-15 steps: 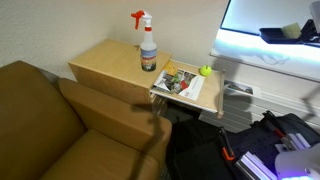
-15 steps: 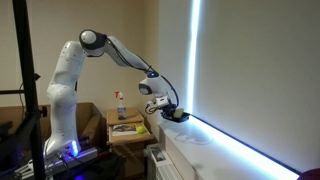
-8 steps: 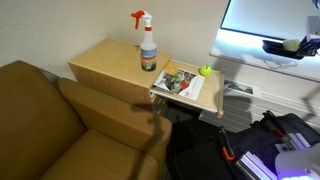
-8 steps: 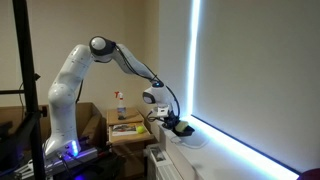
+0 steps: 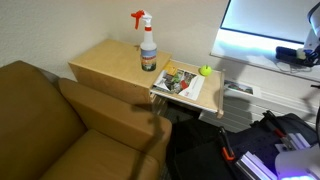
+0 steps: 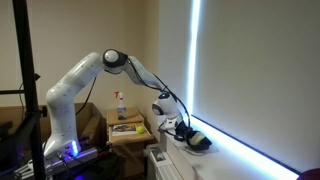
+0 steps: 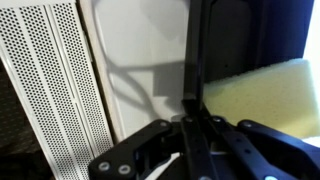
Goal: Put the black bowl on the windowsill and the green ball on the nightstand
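The black bowl (image 6: 198, 142) is held low over the windowsill (image 6: 236, 160), lower centre, its rim apparently pinched by the pincer (image 6: 186, 133). The green ball (image 5: 206, 70) already lies on the nightstand's pull-out shelf. Release is called for next.

An exterior view looks down from above the armchair (image 5: 50, 120) onto the worktop (image 5: 105, 62). An exterior view stands farther back, side-on to the arm (image 6: 85, 75). These 2 share the spray bottle (image 5: 147, 45) and windowsill (image 5: 245, 52). The wrist view hangs close over the windowsill.
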Available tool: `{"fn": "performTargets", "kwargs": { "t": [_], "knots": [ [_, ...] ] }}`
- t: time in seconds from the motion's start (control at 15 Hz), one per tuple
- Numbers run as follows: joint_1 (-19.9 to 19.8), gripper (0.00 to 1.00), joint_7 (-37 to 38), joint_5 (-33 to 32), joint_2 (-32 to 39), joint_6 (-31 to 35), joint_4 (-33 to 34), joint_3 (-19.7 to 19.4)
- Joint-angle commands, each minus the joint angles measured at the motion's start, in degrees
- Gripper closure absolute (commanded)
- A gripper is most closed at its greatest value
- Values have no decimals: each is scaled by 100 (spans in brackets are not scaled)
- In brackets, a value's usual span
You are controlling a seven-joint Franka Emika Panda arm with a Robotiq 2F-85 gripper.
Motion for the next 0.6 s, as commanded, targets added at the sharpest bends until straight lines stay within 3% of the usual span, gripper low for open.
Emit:
{"fn": "performTargets", "kwargs": {
  "t": [0.0,0.07,0.2,0.47,0.53],
  "knots": [
    [-207,98,197,-92,494,-19,473,17],
    [-269,98,244,-158,577,-127,532,10],
    [-321,68,458,-323,680,-294,593,-71],
    [-552,41,312,-520,220,-839,507,-12],
    [-183,32,271,-425,-253,-658,32,138]
  ]
}}
